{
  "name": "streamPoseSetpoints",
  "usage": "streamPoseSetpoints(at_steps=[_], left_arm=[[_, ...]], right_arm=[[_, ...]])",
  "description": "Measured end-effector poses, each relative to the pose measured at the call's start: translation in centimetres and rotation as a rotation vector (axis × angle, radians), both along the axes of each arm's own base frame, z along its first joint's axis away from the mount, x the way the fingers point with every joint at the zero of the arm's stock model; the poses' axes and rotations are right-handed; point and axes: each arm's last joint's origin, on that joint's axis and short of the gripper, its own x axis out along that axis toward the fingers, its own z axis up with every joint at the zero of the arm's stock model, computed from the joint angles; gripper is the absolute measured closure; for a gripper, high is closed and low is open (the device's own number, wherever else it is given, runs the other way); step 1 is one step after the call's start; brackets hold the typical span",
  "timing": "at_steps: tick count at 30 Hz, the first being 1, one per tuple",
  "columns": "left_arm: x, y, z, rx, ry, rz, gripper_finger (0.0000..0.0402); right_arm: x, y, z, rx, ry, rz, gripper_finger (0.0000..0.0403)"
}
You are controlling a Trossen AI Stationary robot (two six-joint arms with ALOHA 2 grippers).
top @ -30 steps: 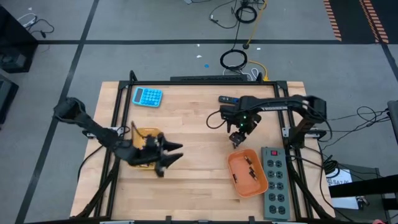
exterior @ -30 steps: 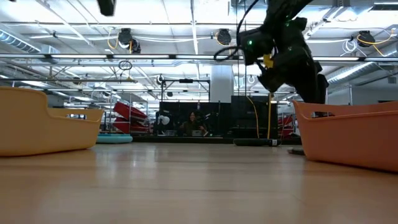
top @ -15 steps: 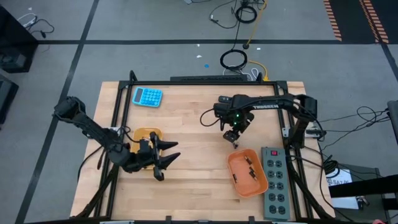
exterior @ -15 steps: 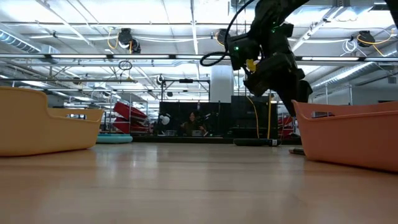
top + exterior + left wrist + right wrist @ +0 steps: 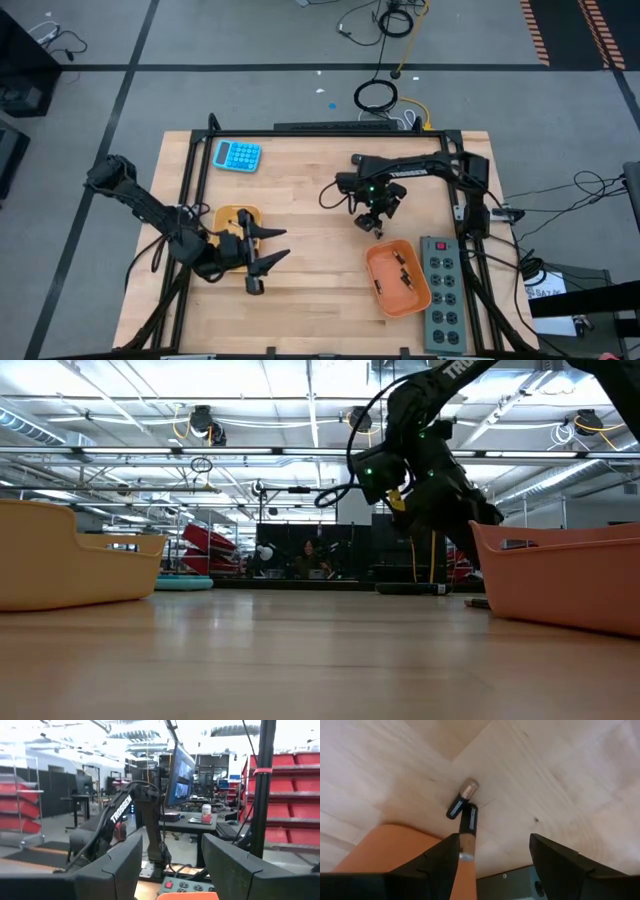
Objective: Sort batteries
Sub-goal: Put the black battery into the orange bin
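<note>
In the right wrist view, two dark batteries (image 5: 462, 799) (image 5: 468, 822) lie on the wood close together at an angle, next to the orange tray (image 5: 390, 847). My right gripper (image 5: 495, 862) hovers open above them, pointing down, touching nothing. It shows in the high view (image 5: 372, 224) just beyond the far-left corner of the orange tray (image 5: 383, 290), which holds a few batteries (image 5: 402, 262). My left gripper (image 5: 262, 252) is open, held level beside the yellow tray (image 5: 230, 214), facing the table's right.
A blue calculator (image 5: 237, 155) lies at the far left and a black-and-blue device (image 5: 368, 159) at the far middle. A grey power strip (image 5: 441, 290) lies right of the orange tray. Bare wood stretches between the two trays (image 5: 70, 560) (image 5: 560, 575).
My right gripper has moved toward the table's left and down, away from the orange tray's far edge, staying open. My left gripper has risen a little beside the yellow tray.
</note>
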Motion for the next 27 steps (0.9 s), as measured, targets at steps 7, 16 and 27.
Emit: streamPoseSetpoints(at_steps=[7, 16, 27], left_arm=[[-0.2, 0.3, -0.2, 0.089, 0.076, 0.077, 0.0188], [-1.5, 1.4, -0.6, 0.067, 0.227, 0.076, 0.0188], [-1.5, 1.4, -0.5, 0.047, 0.218, 0.071, 0.0188]], right_arm=[[0.2, 0.0, -0.8, 0.006, 0.021, -0.001, 0.017], [0.2, 0.0, -0.8, 0.052, 0.02, -0.038, 0.017], [0.3, 0.0, -0.8, 0.041, 0.029, -0.077, 0.017]])
